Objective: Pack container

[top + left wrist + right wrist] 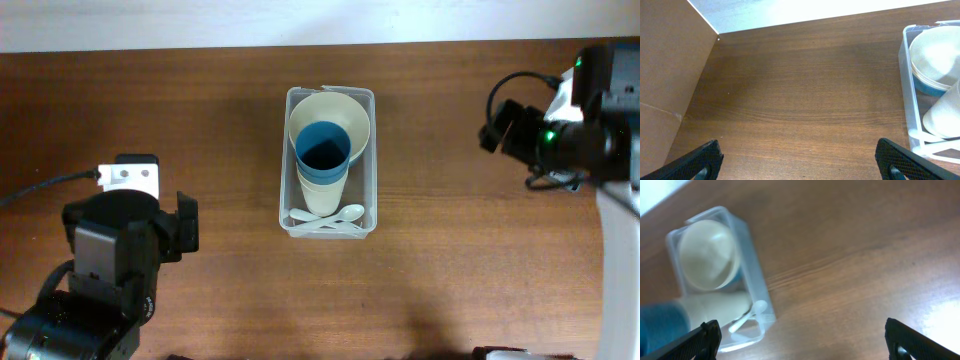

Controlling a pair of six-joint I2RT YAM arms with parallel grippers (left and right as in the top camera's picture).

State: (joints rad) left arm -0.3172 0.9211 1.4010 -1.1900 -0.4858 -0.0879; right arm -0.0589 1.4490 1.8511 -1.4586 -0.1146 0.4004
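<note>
The clear plastic container (367,215) stands in the middle of the table. It holds a cream bowl (345,112), stacked cups with a blue one (322,152) on top, and white spoons (335,218) at its near end. It also shows at the right edge of the left wrist view (905,100) and at the left of the right wrist view (757,287). My left gripper (797,162) is open and empty over bare table, left of the container. My right gripper (802,340) is open and empty, to the right of the container.
The left arm (110,265) sits at the front left of the wooden table (450,260) and the right arm (570,130) at the right edge. A white wall runs along the table's far edge (200,50).
</note>
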